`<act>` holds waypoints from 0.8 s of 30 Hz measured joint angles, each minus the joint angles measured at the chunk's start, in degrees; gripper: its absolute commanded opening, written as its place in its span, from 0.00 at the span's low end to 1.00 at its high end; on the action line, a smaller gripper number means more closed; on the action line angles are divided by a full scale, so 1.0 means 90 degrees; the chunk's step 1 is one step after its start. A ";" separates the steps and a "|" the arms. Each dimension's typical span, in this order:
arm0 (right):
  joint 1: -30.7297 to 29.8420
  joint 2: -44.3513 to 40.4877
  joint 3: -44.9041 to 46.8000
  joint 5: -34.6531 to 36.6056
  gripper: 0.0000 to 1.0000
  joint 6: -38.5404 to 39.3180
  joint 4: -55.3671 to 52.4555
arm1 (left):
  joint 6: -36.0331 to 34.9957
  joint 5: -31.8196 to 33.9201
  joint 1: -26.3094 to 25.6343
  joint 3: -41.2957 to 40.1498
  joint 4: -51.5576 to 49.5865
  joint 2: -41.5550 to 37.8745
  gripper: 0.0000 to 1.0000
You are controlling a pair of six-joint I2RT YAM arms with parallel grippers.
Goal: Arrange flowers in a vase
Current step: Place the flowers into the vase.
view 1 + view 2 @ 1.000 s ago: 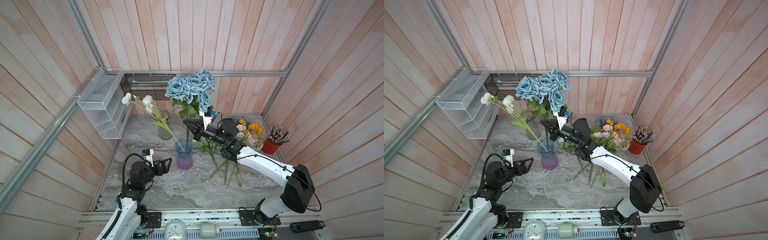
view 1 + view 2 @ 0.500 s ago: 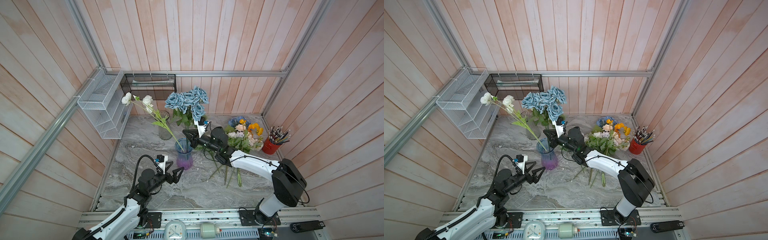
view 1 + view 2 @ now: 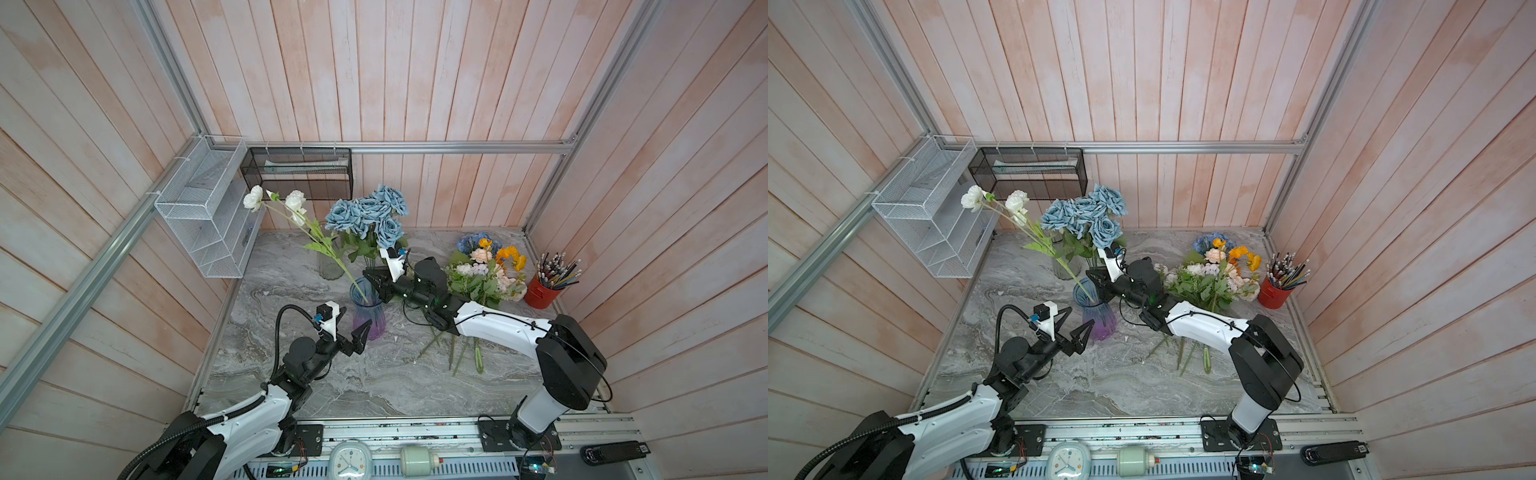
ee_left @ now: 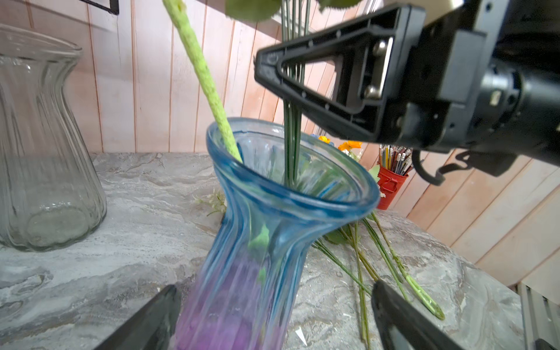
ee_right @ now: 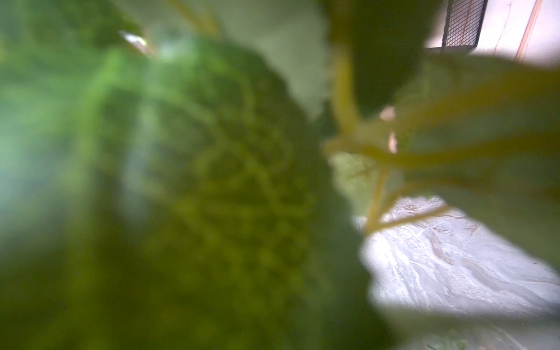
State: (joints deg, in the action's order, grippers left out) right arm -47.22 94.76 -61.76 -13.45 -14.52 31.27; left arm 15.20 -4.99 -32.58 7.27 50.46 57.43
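Right gripper (image 3: 374, 283) hangs at the mouth of the blue-to-purple glass vase (image 3: 368, 318), level with the thin dark stems of the dusty-blue roses (image 3: 365, 212). In the left wrist view one of its fingers (image 4: 333, 39) crosses in front of those stems and the other is hidden. Whether it grips them or has let go cannot be told. The stems run down inside the vase, beside the thicker pale stem of the white flowers (image 3: 296, 201), which leans out over the rim. The left gripper (image 3: 1076, 323) is spread wide, well above the tabletop at the vase, with a finger on either side and neither clearly touching the glass.

The step in hand looks like seating the rose bunch. The next move calls for freeing the stems cleanly and backing away without dragging the leaves or tipping the vase, which the left gripper seems placed to steady. After that, another stem would come from the loose flowers (image 3: 486, 272) lying on the marble tabletop (image 3: 374, 386).

A second earlier the roses stood much higher, held well above the vase, and they have since come down into it. The left gripper was back from the vase and has moved up to flank it. The white flowers and the empty clear glass vase (image 3: 330, 266) are unchanged.
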 measured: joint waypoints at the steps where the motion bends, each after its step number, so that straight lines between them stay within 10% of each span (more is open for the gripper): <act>1: 0.0000 0.0000 0.0000 0.0007 0.25 0.0007 -0.0039 | 0.0000 0.0039 0.0000 0.0044 0.0107 0.0070 0.98; 24: -0.0036 -0.1282 -0.0017 0.0153 0.52 0.0279 -0.2028 | -0.0027 -0.0061 -0.0138 0.0517 0.0372 0.0918 0.97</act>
State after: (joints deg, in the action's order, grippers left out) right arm -47.55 83.22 -61.91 -12.08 -12.01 13.02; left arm 14.96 -5.54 -33.82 11.92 53.80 65.69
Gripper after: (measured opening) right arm 0.515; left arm 0.978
